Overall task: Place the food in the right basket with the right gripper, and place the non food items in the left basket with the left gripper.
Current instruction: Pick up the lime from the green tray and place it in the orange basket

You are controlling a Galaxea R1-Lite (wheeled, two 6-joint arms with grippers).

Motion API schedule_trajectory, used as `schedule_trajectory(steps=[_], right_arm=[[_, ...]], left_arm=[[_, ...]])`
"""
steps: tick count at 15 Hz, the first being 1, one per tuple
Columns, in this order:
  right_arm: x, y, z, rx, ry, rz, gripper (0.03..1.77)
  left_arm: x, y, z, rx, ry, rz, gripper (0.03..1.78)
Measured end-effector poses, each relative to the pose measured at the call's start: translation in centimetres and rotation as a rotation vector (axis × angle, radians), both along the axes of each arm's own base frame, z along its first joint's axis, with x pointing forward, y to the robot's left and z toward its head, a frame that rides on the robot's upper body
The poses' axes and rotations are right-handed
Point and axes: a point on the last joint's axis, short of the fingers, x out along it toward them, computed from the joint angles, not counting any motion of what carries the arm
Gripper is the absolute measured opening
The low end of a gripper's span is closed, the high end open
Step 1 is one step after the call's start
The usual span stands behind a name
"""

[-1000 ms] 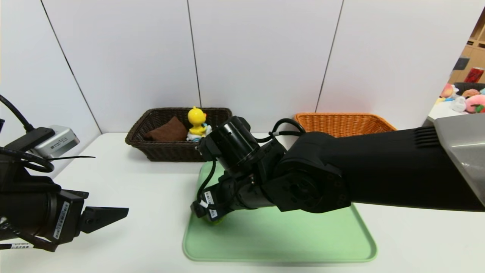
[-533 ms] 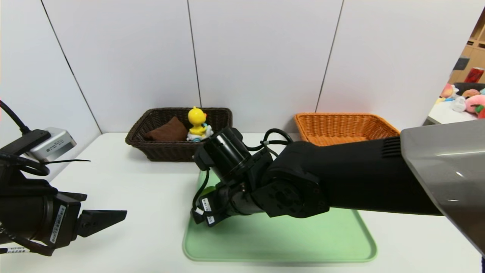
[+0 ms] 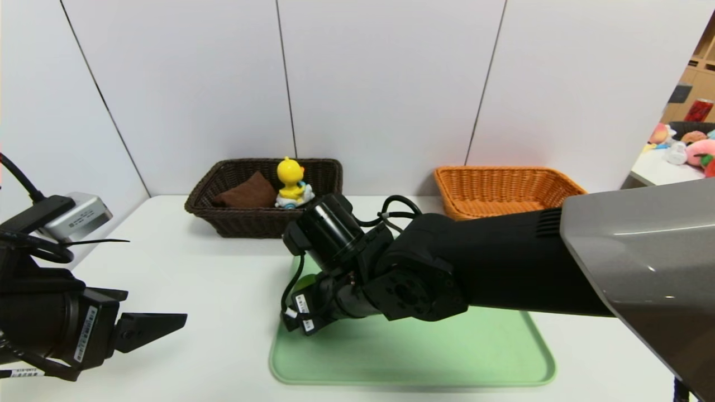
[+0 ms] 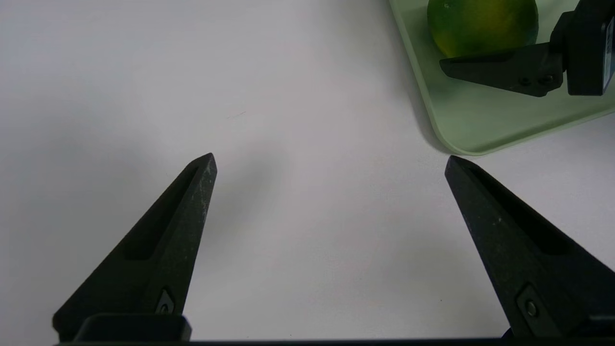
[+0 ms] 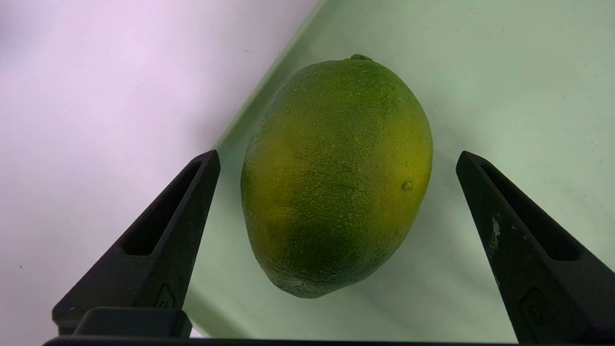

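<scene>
Right wrist view shows a green, pebbly-skinned citrus fruit, lime-like with a yellowish blush [image 5: 336, 178], lying on its side near the edge of a pale green plastic tray [image 5: 504, 72]. The right gripper [image 5: 336, 192] has its two black tapered fingers [image 5: 168, 240] spread wide apart, one on each side of the fruit and not touching it. From the head view, the right arm reaches across the tray's back and middle, hiding the fruit, and the tray sits on a white tabletop [image 3: 195, 279]. Behind it stand a dark brown woven basket [image 3: 251, 223] on the robot's left, already holding a brown cushion-like item [image 3: 246, 192] and a yellow toy duck [image 3: 290, 181], and an orange woven basket [image 3: 503, 187] on the right, with nothing visible inside. The left gripper [image 4: 331, 163] hovers idle over bare tabletop beside the tray, fingers wide apart and holding nothing. The fruit looks firm, fairly light and rounded, with a dimpled rind that should give some friction, yet its curve could let it roll or squirt out of a poor pinch. Closing across its short width at the fattest middle seems the safest hold.
</scene>
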Motion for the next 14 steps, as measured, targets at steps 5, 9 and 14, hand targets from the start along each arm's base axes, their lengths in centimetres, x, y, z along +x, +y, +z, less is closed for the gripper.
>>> schedule_trajectory(steps=[5,9,14], right_arm=[[0.0,0.1,-0.2,-0.007,-0.005,-0.007,1.07],[0.0,0.1,-0.2,-0.006,-0.006,-0.007,1.04],[-0.1,-0.2,0.8,0.014,-0.017,-0.011,1.03]], left_arm=[[0.1,0.0,0.1,-0.003,-0.011,0.0,1.69],[0.1,0.0,0.1,-0.004,-0.011,-0.002,1.69],[0.1,0.0,0.1,-0.004,-0.013,-0.003,1.69]])
